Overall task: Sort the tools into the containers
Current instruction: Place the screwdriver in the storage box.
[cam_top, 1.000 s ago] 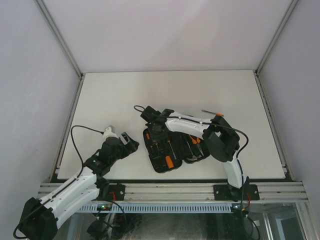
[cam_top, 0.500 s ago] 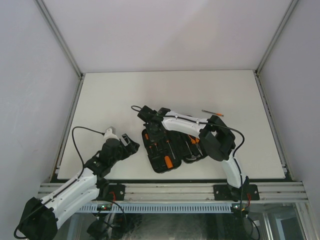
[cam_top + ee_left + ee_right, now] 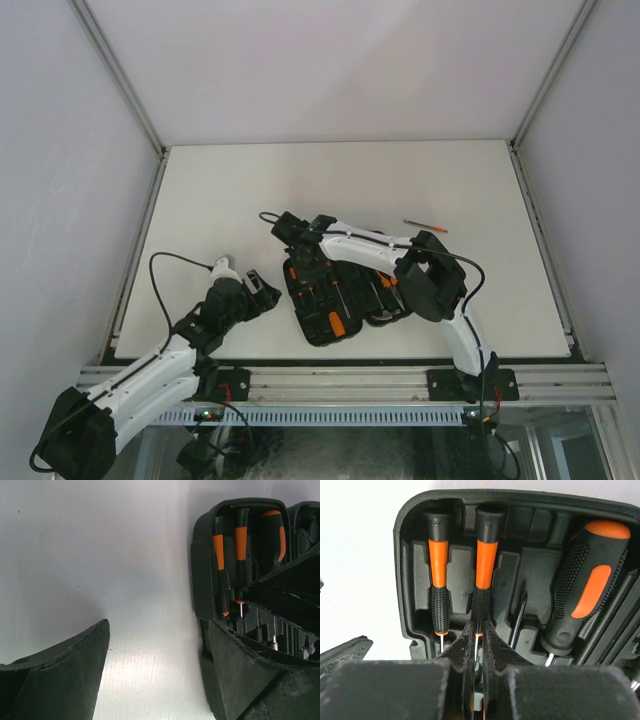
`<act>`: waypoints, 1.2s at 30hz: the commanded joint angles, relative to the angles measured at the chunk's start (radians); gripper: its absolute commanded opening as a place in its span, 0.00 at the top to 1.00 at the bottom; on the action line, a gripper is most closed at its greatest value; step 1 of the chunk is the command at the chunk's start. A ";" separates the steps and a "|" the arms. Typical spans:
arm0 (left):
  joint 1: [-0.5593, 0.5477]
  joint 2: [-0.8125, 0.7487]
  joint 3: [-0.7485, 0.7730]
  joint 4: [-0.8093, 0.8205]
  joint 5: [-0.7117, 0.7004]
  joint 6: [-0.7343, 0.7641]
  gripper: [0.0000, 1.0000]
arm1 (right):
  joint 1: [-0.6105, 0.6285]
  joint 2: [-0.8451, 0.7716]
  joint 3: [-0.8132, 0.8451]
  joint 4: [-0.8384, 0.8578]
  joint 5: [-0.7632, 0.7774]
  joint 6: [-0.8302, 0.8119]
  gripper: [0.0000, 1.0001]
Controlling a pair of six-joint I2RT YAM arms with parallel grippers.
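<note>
- The case (image 3: pixel 318 338) is a black, matt, moulded-plastic clamshell with rounded corners; it lies open on the white table (image 3: pixel 250 190), near the front edge and between the two arms; its inside is ribbed into narrow slots.
- By the case's end wall two thin tools lie side by side in neighbouring slots: the outer screwdriver (image 3: pixel 439 585) and the inner screwdriver (image 3: pixel 484 575); each has a round black cap, a smooth orange sleeve and a black knurled grip that tapers to a thin steel shaft.
- Further in lies the fat screwdriver (image 3: pixel 585 580); its bulbous handle is black stippled rubber with a smooth orange oval inlay and an orange end; between it and the thin pair a slim dark blade (image 3: pixel 519 615) rests aslant in a slot.
- The right gripper (image 3: pixel 477 637) reaches over the case; its black wedge-shaped fingers are pressed together, tips at the foot of the inner screwdriver's grip, where the shaft begins; whether they pinch that shaft I cannot tell.
- The left gripper (image 3: pixel 157 625) hangs over bare table just beside the case's left edge; its dull, rough black fingers stand wide apart with nothing between them.
- A loose screwdriver (image 3: pixel 426 226), thin with an orange end, lies alone on the table beyond the case, to the right and well apart from it.
</note>
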 commanded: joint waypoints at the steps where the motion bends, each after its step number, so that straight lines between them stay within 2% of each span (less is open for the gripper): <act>1: 0.005 0.016 -0.007 0.073 0.027 0.034 0.17 | 0.076 0.340 -0.146 -0.072 -0.026 0.026 1.00; 19: 0.004 0.016 -0.021 0.085 0.048 0.065 0.19 | 0.094 0.358 -0.189 -0.064 -0.017 0.031 1.00; 29: 0.005 -0.072 0.039 -0.024 0.052 0.059 0.19 | 0.071 0.040 -0.280 0.079 0.048 0.018 1.00; 36: 0.004 -0.090 0.108 -0.061 0.079 0.033 0.17 | 0.040 -0.063 -0.283 0.176 -0.002 -0.012 1.00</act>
